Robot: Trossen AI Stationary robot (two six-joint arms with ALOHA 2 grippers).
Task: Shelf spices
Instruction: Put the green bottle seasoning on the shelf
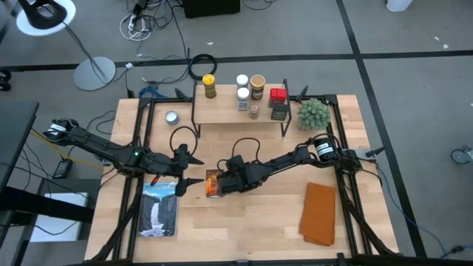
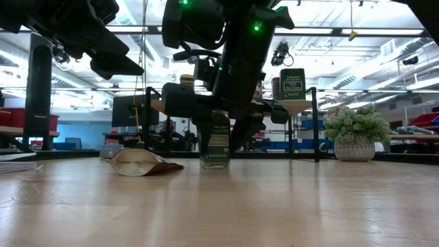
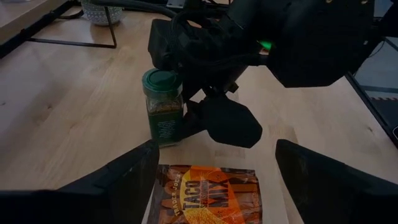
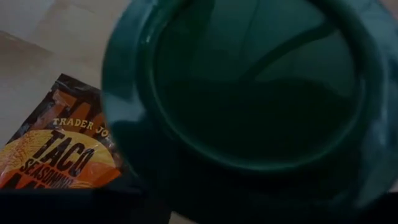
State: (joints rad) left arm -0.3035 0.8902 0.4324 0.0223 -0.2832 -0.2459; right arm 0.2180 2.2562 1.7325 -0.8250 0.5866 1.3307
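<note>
Green lid (image 4: 249, 81): fills the right wrist view from straight above; round, dark green, with a raised rim.
Green-lidded jar (image 3: 163, 106): upright on the tabletop (image 1: 244, 229), long axis vertical, lid up. Clear glass with brownish-green ground spice inside and a dark green label low on the body. Stands mid-table, in front of the shelf and well apart from it.
Taco packet (image 3: 208, 194): orange taco seasoning packet, lying flat just beside the jar; its long axis runs front to back. Looks slightly puffed in the low view (image 2: 140, 163).
Right gripper (image 2: 218, 130): down over the jar, one finger on each side of the glass body, pinching it. Jar's base looks to be on the wood.
Left gripper (image 1: 194, 170): hovering near the packet, fingers (image 3: 118, 180) spread wide, holding and touching nothing.
Shelf (image 1: 236, 112): at the far edge of the table, long axis across it. On top: a yellow-lidded jar (image 1: 209, 86), white-lidded jars (image 1: 242, 86), a tan-lidded jar (image 1: 257, 86), a red tin (image 1: 277, 94), a dark box (image 1: 279, 111).
</note>
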